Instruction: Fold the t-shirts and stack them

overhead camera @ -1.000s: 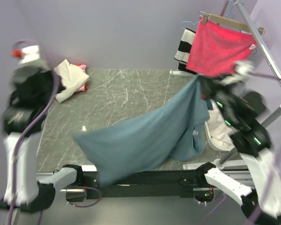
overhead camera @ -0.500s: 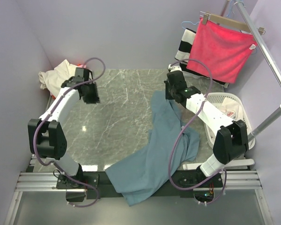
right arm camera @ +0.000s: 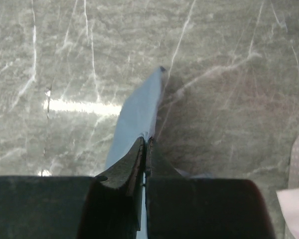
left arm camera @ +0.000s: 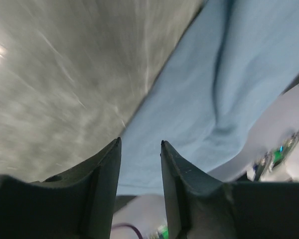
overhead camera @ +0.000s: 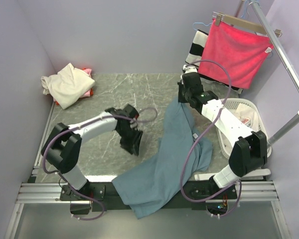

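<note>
Flattening step: right pincer (right arm camera: 144, 142) pinches blue-grey t-shirt (overhead camera: 164, 164), which lies crumpled on the desk (overhead camera: 114, 94), right side, draped over the near edge; left pincer (left arm camera: 139, 144) is spread and empty beside it, so next it should grab the shirt's left edge.

place: I read a lab test booth | proof: bare lilac walls (overhead camera: 114, 35) beyond right claw (right arm camera: 145, 149); metal mounting rail (overhead camera: 40, 191) on its near side; clothes rack (overhead camera: 283, 57) to its right
</note>
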Motion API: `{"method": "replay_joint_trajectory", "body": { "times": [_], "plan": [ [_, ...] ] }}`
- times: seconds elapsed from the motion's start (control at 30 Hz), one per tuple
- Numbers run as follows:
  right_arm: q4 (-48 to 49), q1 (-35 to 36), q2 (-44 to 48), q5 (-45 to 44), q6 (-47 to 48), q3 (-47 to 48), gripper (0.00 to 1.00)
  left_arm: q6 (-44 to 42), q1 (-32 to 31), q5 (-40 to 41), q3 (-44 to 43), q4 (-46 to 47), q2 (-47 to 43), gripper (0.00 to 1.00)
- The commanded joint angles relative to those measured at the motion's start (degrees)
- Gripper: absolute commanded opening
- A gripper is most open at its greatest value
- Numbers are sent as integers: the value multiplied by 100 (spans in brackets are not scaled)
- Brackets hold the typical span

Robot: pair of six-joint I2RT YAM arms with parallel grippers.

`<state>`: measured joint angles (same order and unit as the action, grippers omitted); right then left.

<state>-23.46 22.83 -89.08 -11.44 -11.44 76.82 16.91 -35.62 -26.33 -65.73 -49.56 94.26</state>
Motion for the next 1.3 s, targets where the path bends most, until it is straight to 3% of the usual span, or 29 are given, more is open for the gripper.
{"method": "replay_joint_trajectory", "body": {
  "times": [0.0, 0.27, 0.43, 0.73, 0.87, 0.97, 1.27],
  "plan": [
    [167, -24, 645, 45, 28, -280, 0, 717, -612, 119, 622, 541, 75, 43],
    [211, -50, 1164, 151, 28, -782, 0, 1587, -1571, 830, 1036, 1317, 119, 51],
    [254, -94, 1314, 309, -16, -932, 0, 1904, -1887, 2261, 993, 1326, 102, 57],
    [246, -130, 1218, 538, -95, -932, 0, 2176, -1896, 3229, 1142, 1458, -593, 62],
    [193, -130, 1130, 599, -104, -861, 0, 2159, -1896, 3082, 1273, 1528, -479, 62],
    [193, -130, 1121, 591, -95, -861, 0, 2098, -1896, 2740, 1326, 1572, -250, 54],
    [132, -156, 1068, 573, -77, -791, 0, 1869, -1914, 1772, 1651, 1888, -119, 55]
  ]
}}
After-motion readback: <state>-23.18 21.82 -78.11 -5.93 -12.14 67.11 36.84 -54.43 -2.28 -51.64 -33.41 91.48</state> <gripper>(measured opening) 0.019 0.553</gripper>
